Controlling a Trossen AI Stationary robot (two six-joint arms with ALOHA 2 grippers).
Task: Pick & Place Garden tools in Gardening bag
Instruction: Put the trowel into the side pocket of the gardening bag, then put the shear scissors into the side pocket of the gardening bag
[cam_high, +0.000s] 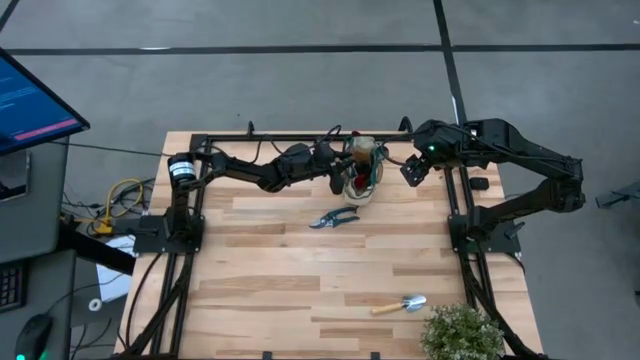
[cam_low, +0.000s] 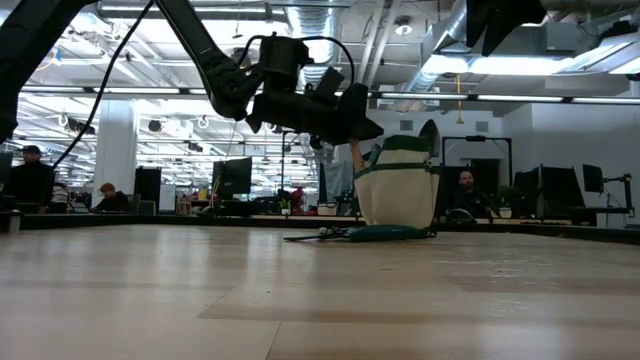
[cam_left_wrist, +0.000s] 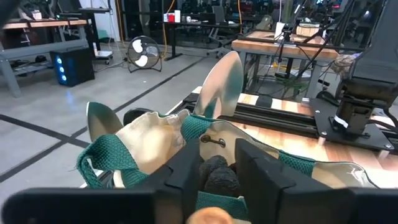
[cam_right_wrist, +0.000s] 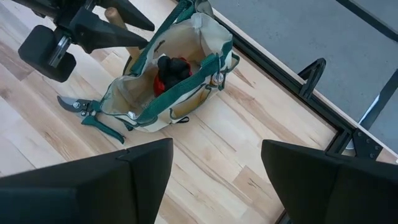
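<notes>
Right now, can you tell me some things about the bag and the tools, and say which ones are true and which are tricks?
1. The glove is inside the bag. True.
2. The shears are in the bag. False: they lie on the table beside it.
3. A trowel lies near the plant. True.
4. The right gripper holds a trowel. False: its jaws are open and empty.
5. The left gripper hangs over the bag. True.

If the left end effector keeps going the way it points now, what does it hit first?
Most likely the glove inside the bag: the left end effector points into the bag's open mouth, with the dark glove right ahead. Depth is hard to judge.
</notes>
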